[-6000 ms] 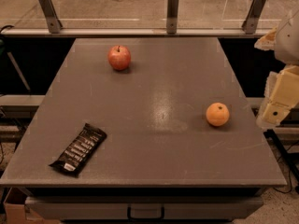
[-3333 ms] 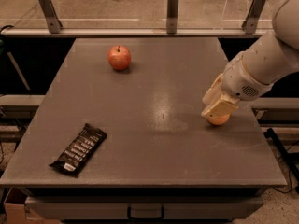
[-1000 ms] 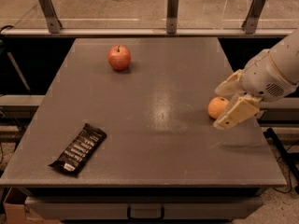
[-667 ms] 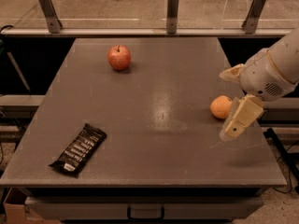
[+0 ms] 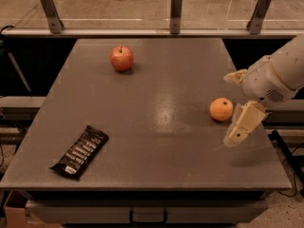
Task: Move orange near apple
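The orange (image 5: 220, 109) lies on the grey table (image 5: 156, 141) at the right side. The red apple (image 5: 121, 58) with a short stem stands far off at the back left of the table. My gripper (image 5: 231, 108) is at the table's right edge, just right of the orange. It is open, with one finger (image 5: 233, 77) behind the fruit and the other finger (image 5: 242, 127) in front of it. Neither finger touches the orange, and the gripper holds nothing.
A black snack bar wrapper (image 5: 80, 152) lies at the front left of the table. A rail with metal posts (image 5: 175, 11) runs along the back edge. My white arm (image 5: 280, 75) reaches in from the right.
The fingers are still spread wide apart. The orange has shifted a little toward the back of the table. The apple and wrapper have not moved.
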`<state>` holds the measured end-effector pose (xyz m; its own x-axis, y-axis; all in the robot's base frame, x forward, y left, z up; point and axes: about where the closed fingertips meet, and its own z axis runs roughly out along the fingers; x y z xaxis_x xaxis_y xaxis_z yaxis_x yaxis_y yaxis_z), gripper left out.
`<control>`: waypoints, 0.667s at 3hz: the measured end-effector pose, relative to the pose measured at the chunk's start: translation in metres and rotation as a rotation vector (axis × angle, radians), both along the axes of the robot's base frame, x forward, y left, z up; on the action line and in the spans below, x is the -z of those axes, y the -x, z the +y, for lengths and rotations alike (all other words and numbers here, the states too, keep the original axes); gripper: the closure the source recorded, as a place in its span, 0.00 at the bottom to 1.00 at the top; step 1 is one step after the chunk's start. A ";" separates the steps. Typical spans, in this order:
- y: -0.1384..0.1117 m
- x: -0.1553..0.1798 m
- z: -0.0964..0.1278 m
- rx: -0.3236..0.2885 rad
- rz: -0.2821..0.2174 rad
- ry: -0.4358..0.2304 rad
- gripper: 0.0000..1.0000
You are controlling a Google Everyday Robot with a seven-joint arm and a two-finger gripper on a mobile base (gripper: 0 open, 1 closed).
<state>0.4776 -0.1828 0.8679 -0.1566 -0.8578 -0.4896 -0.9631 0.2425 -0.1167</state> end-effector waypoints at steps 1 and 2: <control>-0.011 0.022 -0.012 0.008 0.003 0.005 0.00; -0.025 0.029 -0.013 0.005 -0.010 -0.013 0.18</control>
<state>0.5021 -0.1962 0.8388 -0.1559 -0.8505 -0.5024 -0.9608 0.2486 -0.1227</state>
